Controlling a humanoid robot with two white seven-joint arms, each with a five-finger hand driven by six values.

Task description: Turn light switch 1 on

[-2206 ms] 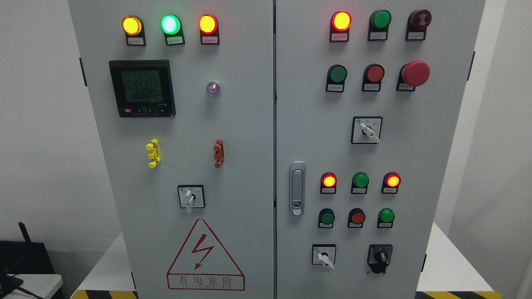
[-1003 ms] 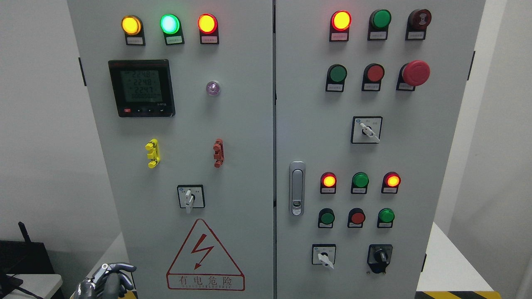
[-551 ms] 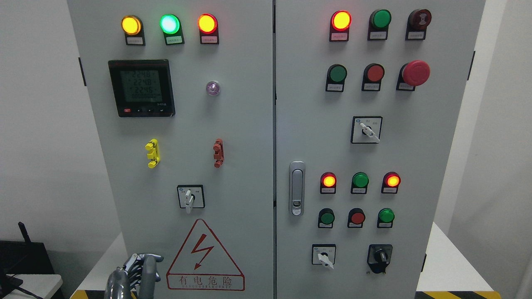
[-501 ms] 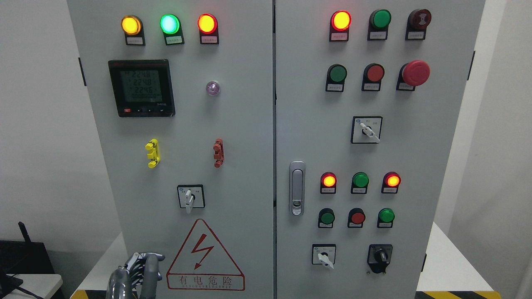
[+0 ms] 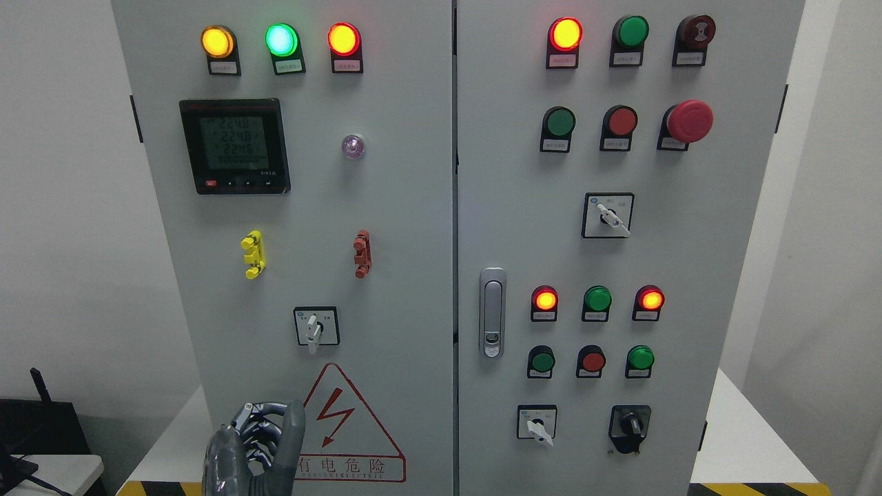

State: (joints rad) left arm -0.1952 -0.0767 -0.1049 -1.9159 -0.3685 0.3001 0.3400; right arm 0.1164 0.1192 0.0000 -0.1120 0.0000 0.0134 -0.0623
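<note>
The left hand shows at the bottom edge, fingers curled and holding nothing, overlapping the warning triangle. Behind it, on the cabinet, the switch sits above the triangle, well apart from the hand

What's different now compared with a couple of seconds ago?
The left hand has come into view at the lower left and risen rightward, now overlapping the warning triangle. It holds nothing, fingers curled. Lamps, buttons and the selector switch above it look unchanged.
</note>
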